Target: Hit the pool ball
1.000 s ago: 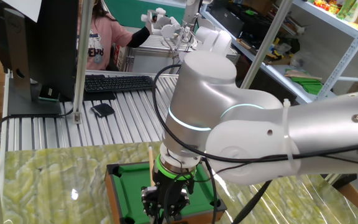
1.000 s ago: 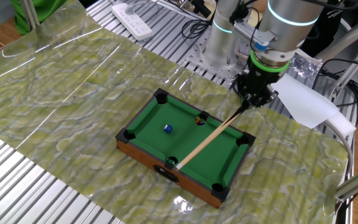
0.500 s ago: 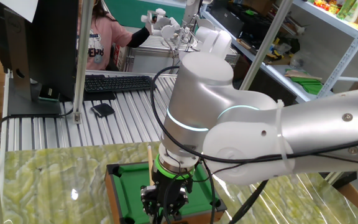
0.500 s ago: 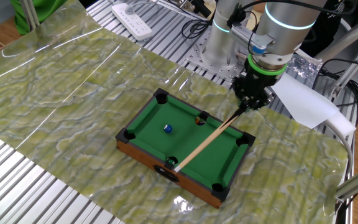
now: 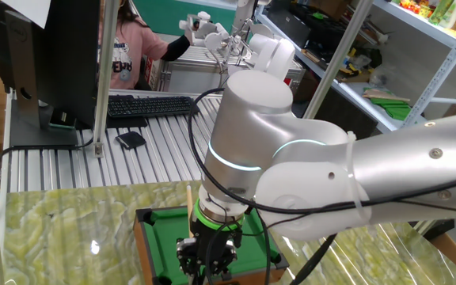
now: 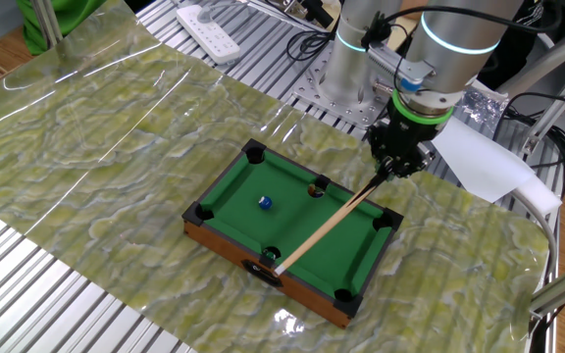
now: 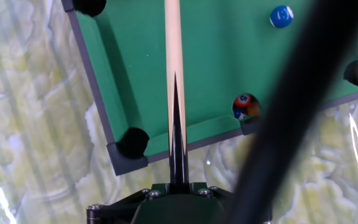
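The tool [image 6: 397, 165] grips the butt of the cue stick [image 6: 324, 221], closed on it above the green pool table [image 6: 292, 230]; the cue crosses the felt, well apart from the pool ball [image 6: 264, 203].

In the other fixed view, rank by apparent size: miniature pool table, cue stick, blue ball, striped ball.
1. Miniature pool table
2. Cue stick
3. Blue ball and striped ball: both tiny and look alike, so unranked.
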You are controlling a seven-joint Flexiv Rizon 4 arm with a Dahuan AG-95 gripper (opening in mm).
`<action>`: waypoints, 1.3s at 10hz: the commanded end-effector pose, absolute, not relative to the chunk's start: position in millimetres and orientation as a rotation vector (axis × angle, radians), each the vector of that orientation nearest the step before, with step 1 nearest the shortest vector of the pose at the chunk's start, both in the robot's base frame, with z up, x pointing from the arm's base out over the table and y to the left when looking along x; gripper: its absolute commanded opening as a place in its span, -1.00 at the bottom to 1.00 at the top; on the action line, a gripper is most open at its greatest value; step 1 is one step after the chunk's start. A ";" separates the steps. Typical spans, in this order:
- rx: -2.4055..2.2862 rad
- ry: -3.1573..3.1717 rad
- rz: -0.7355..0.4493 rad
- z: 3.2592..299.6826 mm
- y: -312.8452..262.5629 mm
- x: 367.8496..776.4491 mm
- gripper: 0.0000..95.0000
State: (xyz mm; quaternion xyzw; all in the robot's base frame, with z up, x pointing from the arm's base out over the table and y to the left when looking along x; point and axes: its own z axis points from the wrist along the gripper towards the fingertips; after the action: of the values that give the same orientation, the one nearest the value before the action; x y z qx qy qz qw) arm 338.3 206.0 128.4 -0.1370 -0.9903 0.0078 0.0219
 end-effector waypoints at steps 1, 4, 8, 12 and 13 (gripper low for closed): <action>-0.429 -3.068 0.021 128.3 205.7 337.7 -1.00; -0.431 -3.070 0.020 127.1 206.0 338.0 -1.00; -0.454 -3.074 0.017 125.4 206.4 338.5 -1.00; -0.494 -3.087 0.018 122.9 207.1 339.1 -1.00; -0.506 -3.093 0.024 122.1 207.3 339.3 -1.00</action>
State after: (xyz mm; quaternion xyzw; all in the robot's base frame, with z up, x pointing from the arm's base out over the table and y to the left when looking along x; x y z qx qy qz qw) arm 339.2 207.4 122.0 -0.1620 -0.9868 0.0087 0.0015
